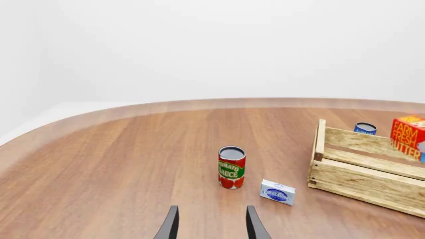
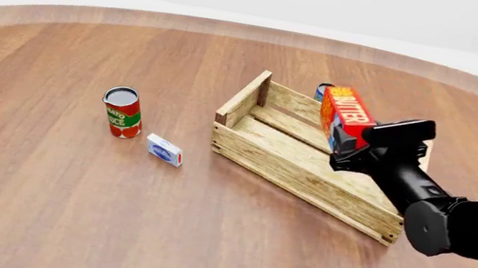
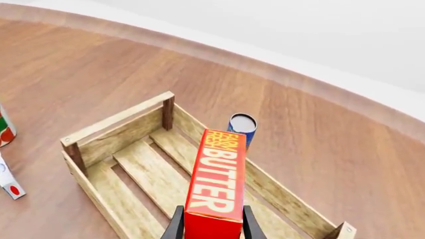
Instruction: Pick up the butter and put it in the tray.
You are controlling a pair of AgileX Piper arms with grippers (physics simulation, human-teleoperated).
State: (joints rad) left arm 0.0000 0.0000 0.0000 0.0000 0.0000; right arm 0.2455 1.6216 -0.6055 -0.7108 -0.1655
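We had the butter [image 3: 216, 184] clamped in the right hand [image 3: 211, 226], the two fingers [image 3: 174, 226] pressing on the long side walls of the carton near its one end, so that the box stuck out forward from the hand, over the inside of the tray [image 3: 143, 174]. In the front view the butter [image 2: 347, 116] was clearly lifted, above the far part of the tray [image 2: 300, 177], and it did not touch the slats. We judged that it was a light and stiff cardboard carton with flat smooth faces; such faces can slide a little between hard fingers, and because the hold was at one end, the long free part could tip down if the grip became loose. For this reason we thought a hold nearer to the middle of the long sides would be safer, but for a short way down into the tray the present hold seemed enough. The carton was not fragile, still it could dent if squeezed strongly. The left hand [image 1: 211, 224] was spread open and carried nothing, low over the counter [image 1: 119, 164], well back from the tomato sauce can [image 1: 231, 167] and the small white-and-blue box [image 1: 277, 192]. A blue can [image 3: 242, 127] stood just behind the far wall of the tray.
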